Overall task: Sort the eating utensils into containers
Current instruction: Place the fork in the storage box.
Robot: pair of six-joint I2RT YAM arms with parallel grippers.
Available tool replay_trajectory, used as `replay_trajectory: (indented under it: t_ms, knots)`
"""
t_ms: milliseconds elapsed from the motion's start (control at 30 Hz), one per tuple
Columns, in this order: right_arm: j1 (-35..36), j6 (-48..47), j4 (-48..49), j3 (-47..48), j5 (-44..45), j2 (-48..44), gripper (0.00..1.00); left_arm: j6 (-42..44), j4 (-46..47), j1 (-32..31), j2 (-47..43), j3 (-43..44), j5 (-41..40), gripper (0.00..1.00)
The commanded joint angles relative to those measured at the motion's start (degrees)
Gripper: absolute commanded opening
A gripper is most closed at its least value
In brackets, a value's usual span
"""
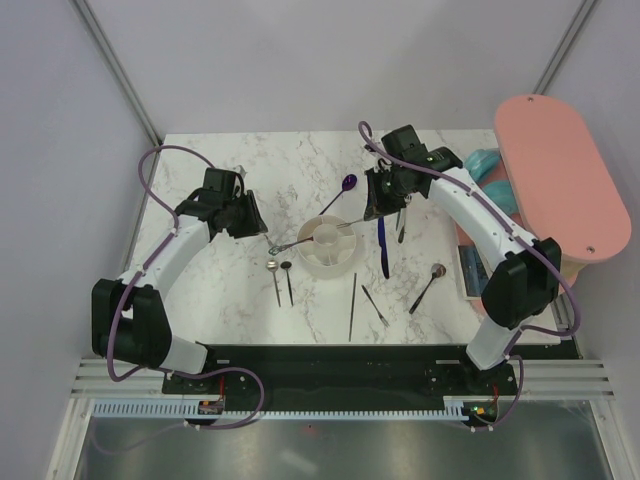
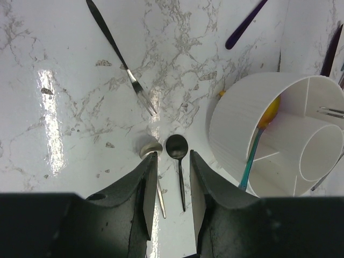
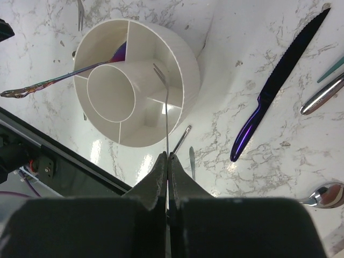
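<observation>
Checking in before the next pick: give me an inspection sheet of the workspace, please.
Surface: glossy marble table.
Job's things: white holder holds one iridescent utensil; purple spoon, blue knife, silver spoon, black spoon lie loose.
Clutter: pink board, teal items at right.
Grippers: left gripper open above black spoon; right gripper shut on fork over holder.
Cables: purple cables along both arms.
Surroundings: grey walls.

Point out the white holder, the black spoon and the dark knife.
white holder (image 3: 192, 69): right wrist view, on its outer side wall.
black spoon (image 2: 177, 146): left wrist view, on its bowl.
dark knife (image 3: 274, 86): right wrist view, on its blade.
</observation>
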Motion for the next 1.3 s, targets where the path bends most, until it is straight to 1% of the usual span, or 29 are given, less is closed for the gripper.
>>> replay_trajectory:
  t_ms: [0,167,200,233,333,433,500,567,667,700,767,800,867,900,1000,1067,1133,1200,1267]
  knots:
    - [-0.27,-0.72,-0.21,-1.9,-1.79,1.89,0.0,0.3,1.32,0.23,-0.41,0.16,0.32,0.38]
    - [-0.09,-0.72,-0.21,-1.64,-1.7,3.48,0.0,0.39,1.32,0.23,-1.2,-0.72,0.06,0.38]
    - [-0.09,-0.54,-0.21,-1.55,-1.7,3.83,0.02,0.39,1.32,0.23,-1.64,-1.07,-0.55,0.38]
    - [-0.09,-0.54,-0.12,-1.55,-1.96,4.53,0.06,0.39,1.32,0.23,-1.82,-1.59,-1.08,0.38]
    - [-0.01,-0.1,0.23,-1.46,-2.49,5.67,0.11,0.56,1.32,0.32,-3.39,-2.65,-2.75,0.38]
    - [0.17,-0.01,0.49,-1.37,-3.19,6.2,0.12,0.91,1.32,0.32,-3.84,-3.44,-3.45,0.39]
    - [0.26,-0.01,0.49,-1.55,-3.37,6.12,0.13,0.83,1.23,0.32,-3.84,-3.79,-4.33,0.41]
    - [0.35,-0.01,0.58,-1.81,-3.19,5.94,0.16,0.3,0.97,0.32,-4.36,-4.76,-5.12,0.43]
    - [0.26,0.34,0.93,-1.99,-2.4,5.33,0.32,0.03,0.97,0.32,-4.8,-5.9,-5.65,0.44]
    - [0.35,0.6,1.11,-1.9,-2.31,5.06,0.4,0.03,1.14,0.32,-4.89,-6.08,-5.74,0.44]
    - [0.35,1.3,1.72,-2.07,-2.23,4.54,0.43,0.12,1.05,0.32,-5.07,-6.69,-6.09,0.44]
    - [0.35,1.65,2.33,-2.16,-1.96,4.01,0.47,0.12,1.14,0.32,-4.9,-6.78,-6.09,0.44]
    - [0.35,2.44,3.12,-2.51,-1.53,3.31,0.49,0.21,1.05,0.32,-4.81,-6.7,-6.01,0.44]
    - [0.35,2.71,3.56,-2.51,-1.17,2.69,0.51,0.3,1.05,0.32,-4.63,-6.69,-6.0,0.44]
    - [0.35,3.59,4.01,-2.16,1.45,1.55,0.52,-0.14,0.97,0.41,-4.11,-6.43,-7.23,0.44]
    - [0.26,4.12,4.36,-2.34,3.39,1.02,0.52,-0.23,1.05,1.02,-3.49,-6.17,-8.2,0.47]
    - [0.08,4.73,4.27,-3.12,5.5,0.41,0.52,0.47,1.23,1.37,-1.04,-5.38,-8.47,0.52]
    - [0.08,5.26,4.27,-4.09,6.91,-0.21,0.53,1.17,1.06,1.81,2.03,-3.11,-7.85,0.53]
    - [-0.09,5.96,4.27,-5.41,8.32,-0.74,0.53,0.83,0.27,1.9,7.13,-1.08,-6.19,0.53]
